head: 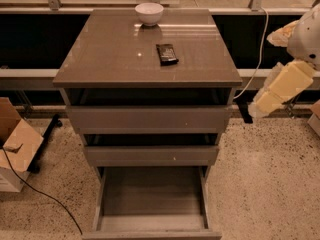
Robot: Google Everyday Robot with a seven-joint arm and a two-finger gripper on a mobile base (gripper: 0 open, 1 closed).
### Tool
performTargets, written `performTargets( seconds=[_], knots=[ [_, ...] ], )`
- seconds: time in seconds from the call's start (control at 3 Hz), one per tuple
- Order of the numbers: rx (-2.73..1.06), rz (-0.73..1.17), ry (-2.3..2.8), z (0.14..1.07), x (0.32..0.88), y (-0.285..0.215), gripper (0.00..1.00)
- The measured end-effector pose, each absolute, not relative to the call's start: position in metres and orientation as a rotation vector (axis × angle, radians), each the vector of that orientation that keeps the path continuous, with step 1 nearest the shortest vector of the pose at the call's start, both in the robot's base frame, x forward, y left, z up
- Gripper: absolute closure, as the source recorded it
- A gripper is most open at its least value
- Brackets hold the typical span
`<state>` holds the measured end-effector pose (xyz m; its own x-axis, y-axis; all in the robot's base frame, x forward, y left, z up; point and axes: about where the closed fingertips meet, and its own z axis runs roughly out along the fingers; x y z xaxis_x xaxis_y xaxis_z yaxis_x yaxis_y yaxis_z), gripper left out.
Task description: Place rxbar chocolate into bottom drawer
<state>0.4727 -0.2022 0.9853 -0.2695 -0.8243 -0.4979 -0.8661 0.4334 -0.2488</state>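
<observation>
The rxbar chocolate (pixel 167 54), a small flat bar in a black wrapper, lies on the cabinet top, right of centre. The bottom drawer (pixel 152 225) is pulled out wide and its grey tray holds nothing. My gripper (pixel 260 106) hangs at the end of the cream arm to the right of the cabinet, higher than the cabinet top. It is apart from the cabinet and well away from the bar.
A white bowl (pixel 149 13) stands at the back of the cabinet top (pixel 110 59). The two upper drawers (pixel 150 119) stick out a little. A cardboard box (pixel 15 144) and a black cable (pixel 45 196) lie on the floor at left. A white cable (pixel 257 54) hangs at right.
</observation>
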Motion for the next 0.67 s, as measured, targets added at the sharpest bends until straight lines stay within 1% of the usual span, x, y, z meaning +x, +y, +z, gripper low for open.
performTargets(
  seconds=[0.67],
  knots=[
    [-1.299,0.222,2.046,0.982,0.53,-0.192,0.0]
  ],
)
